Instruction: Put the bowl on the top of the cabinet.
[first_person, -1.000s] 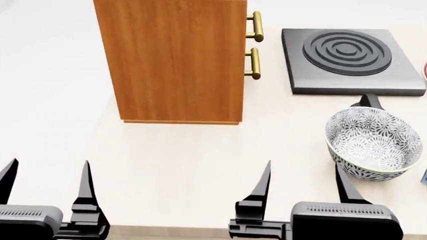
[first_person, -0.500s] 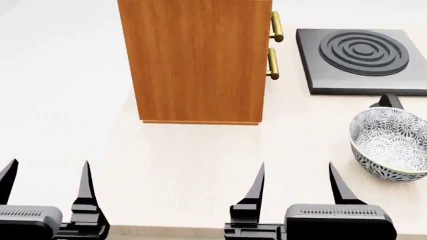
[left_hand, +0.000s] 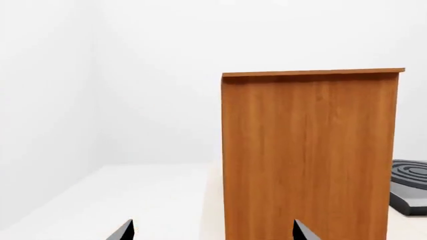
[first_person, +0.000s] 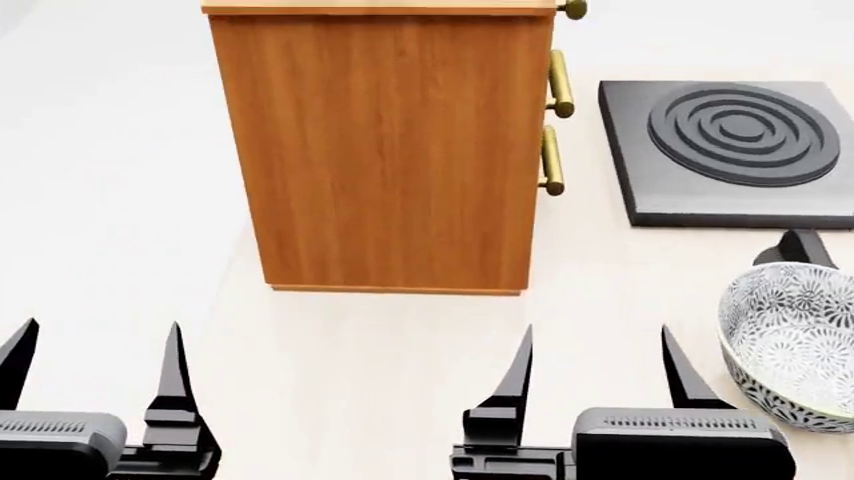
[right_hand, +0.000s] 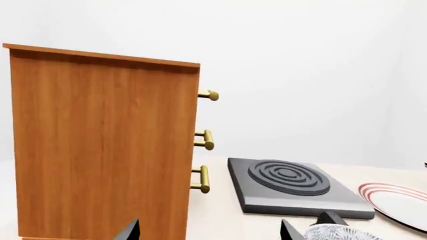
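The bowl (first_person: 798, 345), white with a dense grey leaf pattern, stands on the pale counter at the right edge of the head view, partly cut off; its rim (right_hand: 343, 233) peeks into the right wrist view. The cabinet (first_person: 387, 150), reddish-brown wood with brass handles (first_person: 561, 85), rises ahead at centre; it also fills much of the left wrist view (left_hand: 310, 155) and the right wrist view (right_hand: 100, 145). My right gripper (first_person: 594, 365) is open, left of the bowl and apart from it. My left gripper (first_person: 94, 360) is open at the near left, holding nothing.
A dark square hob (first_person: 734, 150) with concentric rings lies right of the cabinet, behind the bowl. A black object (first_person: 798, 247) sits just behind the bowl. A red-ringed white plate (right_hand: 397, 202) lies right of the hob. The counter (first_person: 374, 350) runs between grippers and cabinet.
The head view has risen: the cabinet's top edge now shows, and cabinet, hob and bowl sit lower in view. The bowl appears nearer the right edge of the view. Both grippers stay open.
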